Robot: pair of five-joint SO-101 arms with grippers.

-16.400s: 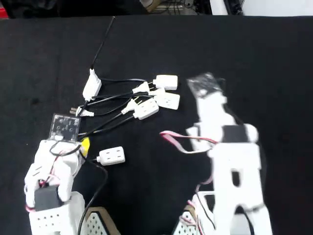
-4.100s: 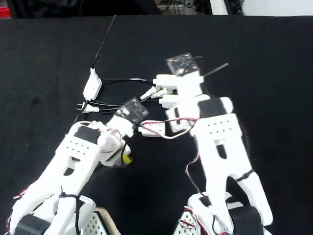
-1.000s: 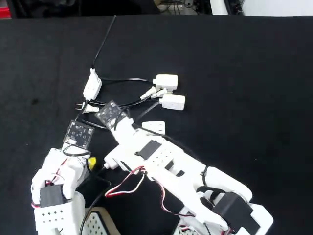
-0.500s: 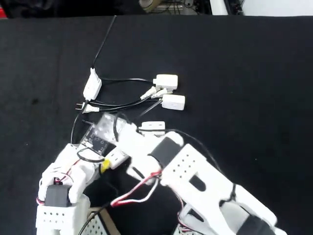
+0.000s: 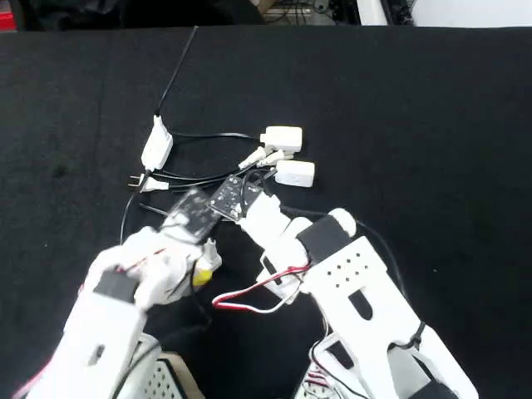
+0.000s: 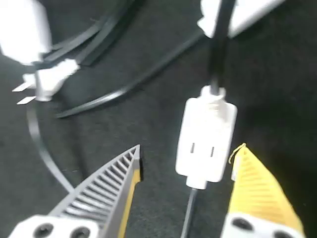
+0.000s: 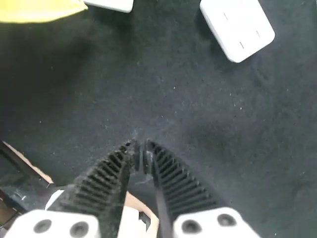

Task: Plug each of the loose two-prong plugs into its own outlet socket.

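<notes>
Two arms meet over the middle of the black tabletop (image 5: 432, 125), amid a tangle of black cables (image 5: 199, 176).

The left hand (image 6: 189, 148) is spread apart, its grey finger (image 6: 106, 191) to one side and its yellow finger (image 6: 252, 186) to the other. A white outlet socket (image 6: 205, 139) lies flat on the tabletop between them, its two slots facing up. The yellow fingertip sits just beside its edge and the grey one stands clear of it. A black cable runs into the socket's far end.

A loose two-prong plug (image 6: 47, 84) lies well off to the grey finger's side with its bare prongs pointing away from the socket.

The right hand (image 7: 140, 145) has its dark ribbed fingers drawn together well above the tabletop. A second white socket (image 7: 237, 27) lies flat some way ahead of it.

In the high view, a third socket (image 5: 281, 137) rests beyond that one, and a white adapter (image 5: 156, 143) lies to the left, near the loose plug.
</notes>
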